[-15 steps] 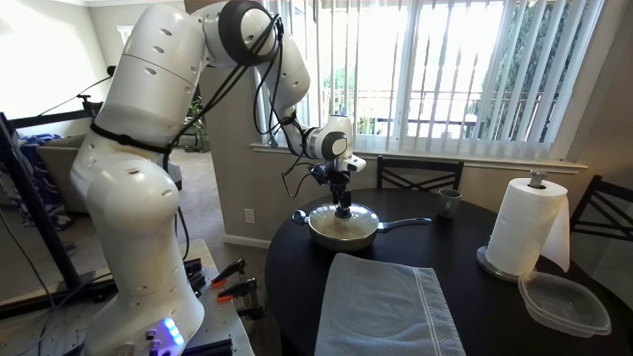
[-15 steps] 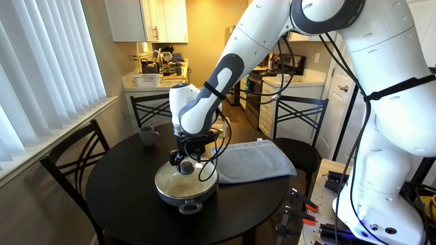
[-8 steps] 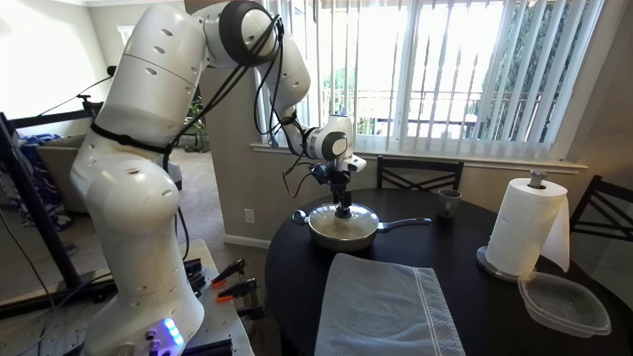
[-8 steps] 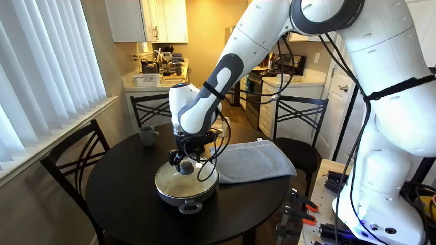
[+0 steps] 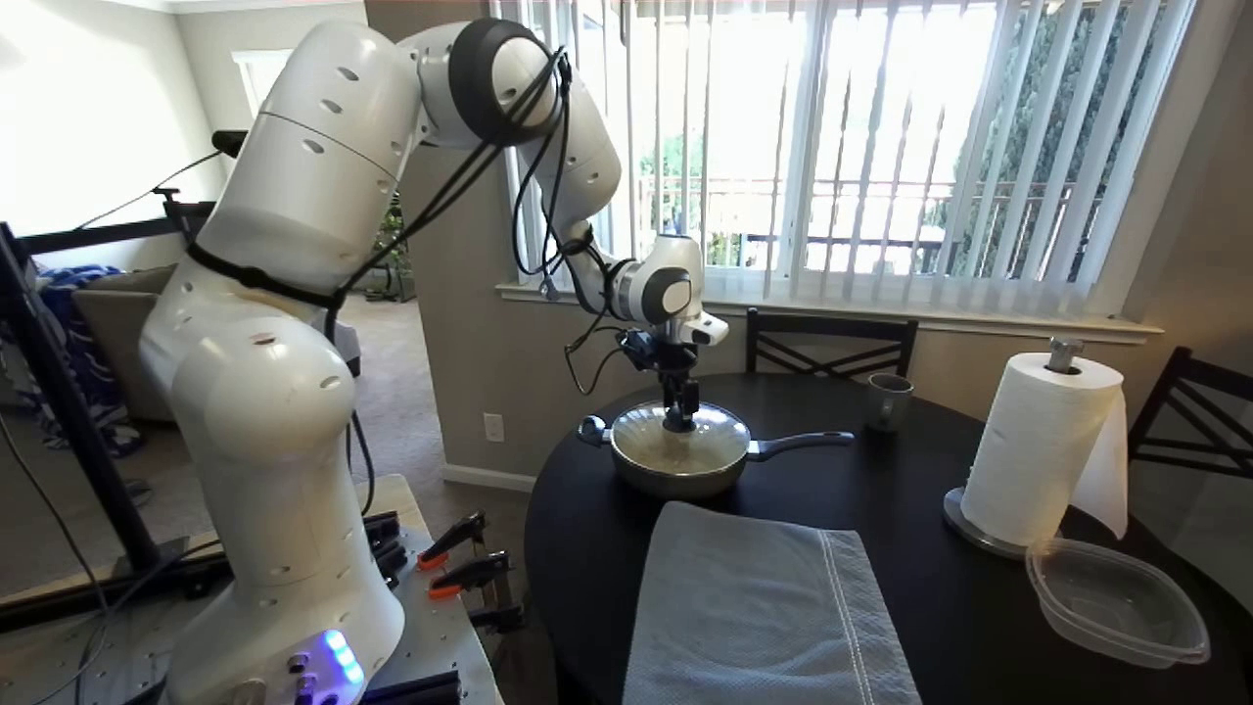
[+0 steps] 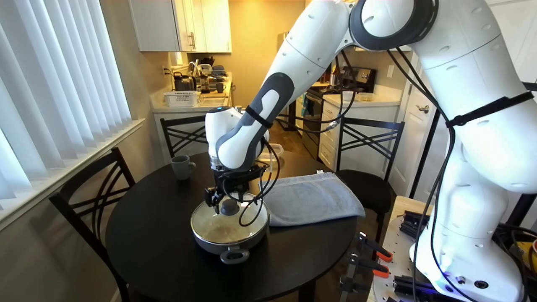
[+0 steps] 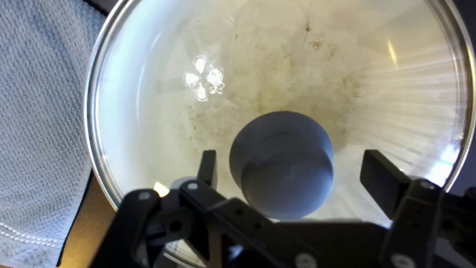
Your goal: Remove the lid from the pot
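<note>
The round glass lid (image 5: 710, 446) with a metal rim and dark centre knob (image 7: 286, 175) lies on the pot (image 5: 675, 485), on a dark round table. The lid (image 6: 222, 230) and pot (image 6: 209, 246) also show in an exterior view, with the small loop handle nearer. The pot's long handle (image 5: 803, 445) points away from the robot's base. My gripper (image 7: 290, 163) points down over the lid (image 7: 267, 74), open, one finger on each side of the knob with a gap on both sides. In both exterior views the gripper (image 5: 680, 416) (image 6: 226, 203) is at knob height.
A folded blue-grey towel (image 5: 764, 607) lies close beside the pot. A grey mug (image 5: 889, 401) stands beyond the long handle. A paper towel roll (image 5: 1043, 450) and a clear plastic container (image 5: 1116, 602) stand farther along the table. Chairs surround the table.
The arm and gripper have come down slightly, with a small sideways shift around the knob, mostly in the last half second. The lid and pot have not moved.
</note>
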`<state>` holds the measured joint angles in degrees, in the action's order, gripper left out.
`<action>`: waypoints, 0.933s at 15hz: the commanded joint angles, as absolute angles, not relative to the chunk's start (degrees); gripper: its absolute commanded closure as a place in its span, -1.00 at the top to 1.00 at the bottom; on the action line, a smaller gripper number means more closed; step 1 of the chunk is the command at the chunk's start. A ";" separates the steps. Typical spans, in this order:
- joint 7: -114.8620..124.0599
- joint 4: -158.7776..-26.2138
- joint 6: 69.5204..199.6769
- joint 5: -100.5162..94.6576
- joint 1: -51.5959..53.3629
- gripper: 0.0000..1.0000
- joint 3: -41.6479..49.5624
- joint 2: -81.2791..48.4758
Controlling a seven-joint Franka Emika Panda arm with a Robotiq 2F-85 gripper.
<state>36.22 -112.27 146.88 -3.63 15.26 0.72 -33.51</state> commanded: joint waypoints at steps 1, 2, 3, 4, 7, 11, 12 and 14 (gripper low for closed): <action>34.48 -111.27 147.47 -1.91 15.04 0.34 0.52 -34.47; 34.52 -111.16 147.50 -1.91 15.09 0.17 0.53 -34.56; 34.62 -111.15 147.55 -1.91 15.16 0.05 0.56 -34.56; 34.63 -111.18 147.54 -1.92 15.14 -0.06 0.64 -34.46; 34.89 -111.06 147.64 -1.97 15.20 -0.32 0.77 -34.17; 34.92 -111.31 147.54 -1.86 15.13 -0.34 0.76 -33.99; 35.31 -111.66 147.35 -1.97 15.37 -0.34 0.92 -33.50; 36.21 -112.96 146.66 -2.16 15.98 -0.34 1.13 -31.53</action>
